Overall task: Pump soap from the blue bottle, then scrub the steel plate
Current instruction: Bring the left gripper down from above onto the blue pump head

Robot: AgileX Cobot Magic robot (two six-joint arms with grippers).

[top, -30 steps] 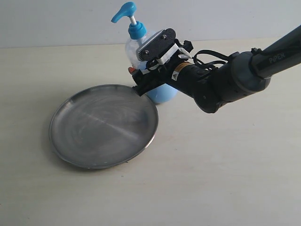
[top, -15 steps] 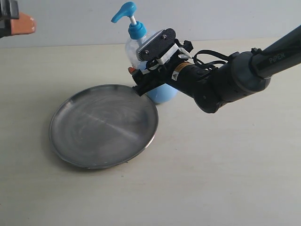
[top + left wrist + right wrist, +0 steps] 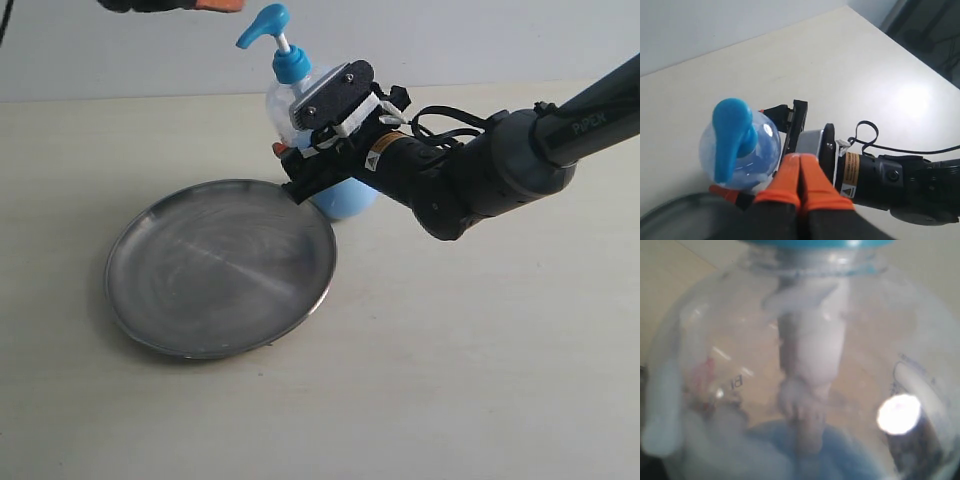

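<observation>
The blue bottle (image 3: 290, 100) stands upright behind the steel plate (image 3: 220, 268), with pale-blue soap (image 3: 345, 200) pooled in its lower part. My right gripper (image 3: 300, 160) reaches in from the right, and its fingers clasp the bottle's clear body on both sides. Seen from the right wrist, the bottle (image 3: 805, 365) fills the whole picture. My left gripper (image 3: 205, 5) hovers at the top edge, just left of the blue pump head (image 3: 265, 22). From the left wrist I see its orange fingertips (image 3: 812, 175) pressed together and empty, above and beside the pump head (image 3: 730, 135).
The right arm (image 3: 480, 170) stretches across the table from the upper right. A pale tabletop (image 3: 450, 350) spreads round the plate and bottle, and a light wall runs behind them.
My left gripper has come in from the upper left along the top edge toward the pump head. The right gripper, bottle and plate have not moved.
</observation>
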